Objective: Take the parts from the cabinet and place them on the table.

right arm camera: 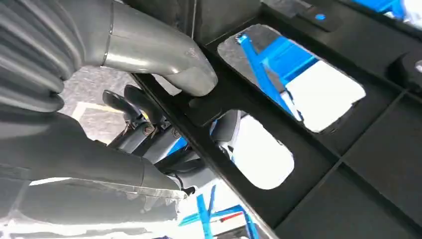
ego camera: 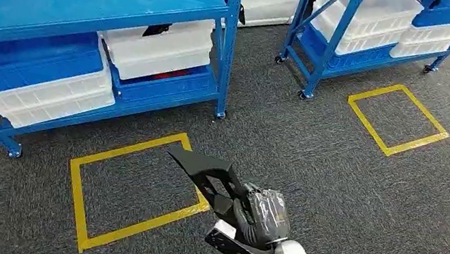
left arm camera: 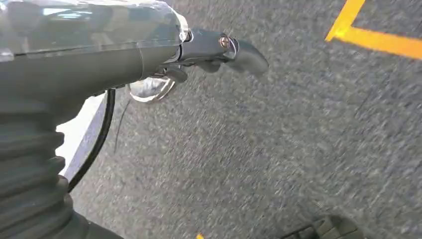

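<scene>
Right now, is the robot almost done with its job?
About halfway. Done: one black part is off the blue shelves. In hand: the right hand grips that part, thumb pressed on its frame, above the grey floor. Left: no table is in sight, so it isn't set down yet. The left hand carries nothing.

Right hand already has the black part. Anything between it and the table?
Cannot tell: the table isn't visible. The right hand holds the black part over open carpet, with blue shelving ahead.
</scene>
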You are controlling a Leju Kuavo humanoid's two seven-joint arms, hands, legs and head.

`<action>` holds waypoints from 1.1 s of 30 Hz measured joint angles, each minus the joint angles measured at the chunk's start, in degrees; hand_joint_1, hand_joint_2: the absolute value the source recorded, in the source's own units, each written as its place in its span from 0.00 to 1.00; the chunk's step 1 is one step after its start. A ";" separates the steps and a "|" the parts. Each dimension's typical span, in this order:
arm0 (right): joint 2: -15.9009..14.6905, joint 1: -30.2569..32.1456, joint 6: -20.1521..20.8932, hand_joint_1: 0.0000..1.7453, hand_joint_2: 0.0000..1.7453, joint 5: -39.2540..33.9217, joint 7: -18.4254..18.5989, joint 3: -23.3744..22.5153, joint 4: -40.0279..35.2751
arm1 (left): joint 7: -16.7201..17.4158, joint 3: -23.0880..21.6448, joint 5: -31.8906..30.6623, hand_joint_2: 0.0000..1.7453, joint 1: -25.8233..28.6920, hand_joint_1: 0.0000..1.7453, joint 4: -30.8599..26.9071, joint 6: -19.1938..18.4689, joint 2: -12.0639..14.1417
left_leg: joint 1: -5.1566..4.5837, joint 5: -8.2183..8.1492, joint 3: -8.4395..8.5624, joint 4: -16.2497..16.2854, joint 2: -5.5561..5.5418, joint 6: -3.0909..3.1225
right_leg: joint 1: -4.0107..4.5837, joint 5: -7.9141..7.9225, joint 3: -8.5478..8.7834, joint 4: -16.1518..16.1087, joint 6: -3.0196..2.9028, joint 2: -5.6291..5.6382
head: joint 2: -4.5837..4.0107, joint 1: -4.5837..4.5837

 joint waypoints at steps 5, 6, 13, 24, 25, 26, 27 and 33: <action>0.00 0.22 -0.15 1.00 1.00 -0.02 0.00 -0.96 -0.53 | 1.09 0.26 -0.26 1.00 -0.07 0.00 0.00 -1.81 -0.15 | 0.37 1.20 0.39 -1.75 3.79 1.10 | 0.35 -7.21 -6.04 12.70 0.94 -6.51 | 0.00 0.00; 0.00 0.55 -0.17 1.00 1.00 -0.02 0.00 -1.07 -0.57 | 1.40 0.26 -0.41 1.00 0.04 0.00 0.00 -2.34 -0.15 | 0.35 1.14 0.35 -1.68 4.59 1.12 | 0.25 -8.22 -7.68 16.24 1.11 -6.73 | 0.00 0.00; 0.00 2.27 -0.50 1.00 1.00 0.13 0.15 -2.62 -2.71 | 1.88 0.33 -0.76 1.00 -0.28 0.00 0.00 -4.48 -0.24 | -0.23 -0.29 0.18 -0.06 8.24 -0.34 | 0.73 -1.68 0.99 0.60 0.03 -10.47 | 0.00 -0.02; 0.11 4.85 -1.14 1.00 1.00 0.83 0.15 -3.61 -4.96 | 1.51 0.48 -0.94 1.00 -1.31 0.00 0.00 -5.64 -0.20 | 0.32 -5.79 -4.53 13.04 4.36 -1.56 | 0.85 -0.93 0.55 0.32 -2.13 -4.35 | 0.00 0.00; 0.13 5.10 -1.22 1.00 1.00 0.85 0.18 -3.65 -5.34 | 1.53 0.48 -1.07 1.00 -1.32 0.00 0.00 -5.64 -0.20 | 0.32 -2.89 -2.13 7.87 3.80 -1.24 | 0.85 -0.89 0.60 0.40 -2.05 -3.51 | 0.00 0.00; 0.13 5.22 -1.29 1.00 1.00 0.85 0.17 -3.69 -5.62 | 1.55 0.48 -1.27 1.00 -1.34 0.00 0.00 -5.66 -0.20 | 0.32 -0.56 -0.07 3.20 2.20 -0.85 | 0.81 -0.85 0.56 0.48 -1.96 -2.86 | 0.00 0.00; 0.13 5.26 -1.44 1.00 1.00 0.85 0.17 -3.74 -5.77 | 1.62 0.48 -1.40 1.00 -1.22 0.00 0.00 -5.66 -0.13 | 0.31 -1.21 0.61 1.51 -0.27 -0.49 | 0.86 -0.69 0.35 0.53 -1.67 -2.54 | 0.00 0.00; 0.28 6.37 -1.79 1.00 1.00 1.01 0.26 -4.11 -7.00 | 1.88 0.44 -2.23 1.00 -1.21 0.00 0.00 -5.42 -0.26 | 0.44 -0.08 1.42 -1.40 2.39 1.04 | 0.83 -1.47 -1.49 2.32 0.33 -4.38 | 0.00 0.02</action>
